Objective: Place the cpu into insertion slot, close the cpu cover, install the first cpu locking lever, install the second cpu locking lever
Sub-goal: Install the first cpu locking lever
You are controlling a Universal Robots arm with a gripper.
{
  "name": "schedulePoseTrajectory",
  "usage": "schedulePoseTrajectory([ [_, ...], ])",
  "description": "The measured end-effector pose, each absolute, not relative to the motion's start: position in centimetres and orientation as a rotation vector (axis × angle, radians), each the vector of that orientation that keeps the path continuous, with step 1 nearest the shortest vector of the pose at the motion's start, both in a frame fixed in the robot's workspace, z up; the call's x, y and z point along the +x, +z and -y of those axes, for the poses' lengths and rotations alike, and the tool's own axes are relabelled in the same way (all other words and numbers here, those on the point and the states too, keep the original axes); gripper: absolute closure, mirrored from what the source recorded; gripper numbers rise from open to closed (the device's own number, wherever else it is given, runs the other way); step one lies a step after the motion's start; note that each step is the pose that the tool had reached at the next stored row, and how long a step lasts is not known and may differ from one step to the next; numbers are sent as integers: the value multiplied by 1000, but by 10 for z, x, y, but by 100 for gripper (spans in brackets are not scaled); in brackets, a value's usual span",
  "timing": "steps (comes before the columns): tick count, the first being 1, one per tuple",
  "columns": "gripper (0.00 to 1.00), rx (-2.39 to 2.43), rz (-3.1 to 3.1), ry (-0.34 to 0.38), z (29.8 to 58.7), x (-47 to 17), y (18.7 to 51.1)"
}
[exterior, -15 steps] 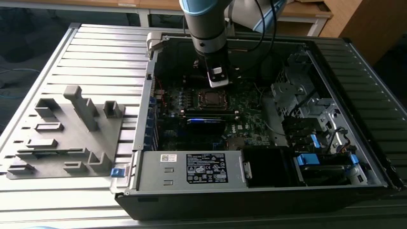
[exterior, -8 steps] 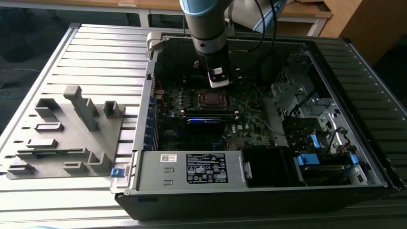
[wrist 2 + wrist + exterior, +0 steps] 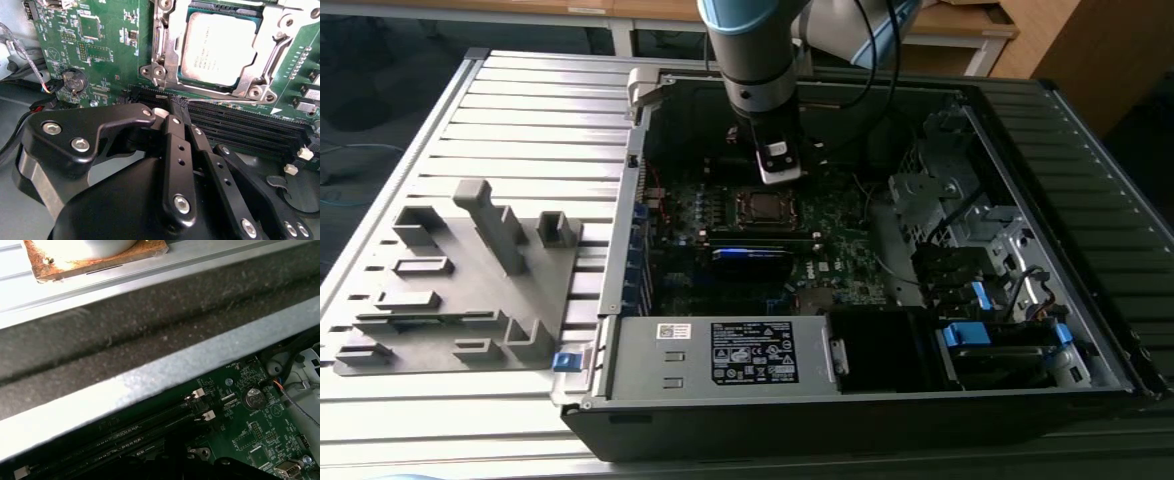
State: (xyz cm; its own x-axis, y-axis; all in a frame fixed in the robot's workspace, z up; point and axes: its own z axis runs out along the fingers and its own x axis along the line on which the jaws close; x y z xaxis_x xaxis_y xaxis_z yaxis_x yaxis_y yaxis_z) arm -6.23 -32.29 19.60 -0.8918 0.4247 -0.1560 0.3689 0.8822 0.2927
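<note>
The cpu, a square chip with a dull silver top, lies flat in its socket on the green motherboard. The cpu cover, a silvery metal frame, lies down around the chip's edges. In the exterior view the socket sits mid-board inside the open computer case. My gripper hangs just above and behind it. In the second wrist view the black fingers lie close together with nothing between them, and the gripper is over the memory slots beside the socket. I cannot tell how the locking levers stand.
Black memory slots run beside the socket. A coin battery sits on the board. The case's metal wall is close by. A drive cage is on the exterior view's right, a power supply in front, and a grey fixture on the left.
</note>
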Motion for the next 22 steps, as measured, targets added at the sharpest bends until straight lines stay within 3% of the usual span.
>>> schedulePoseTrajectory([
  [22, 89, 594, -2810, 386, 326, -62, 194],
])
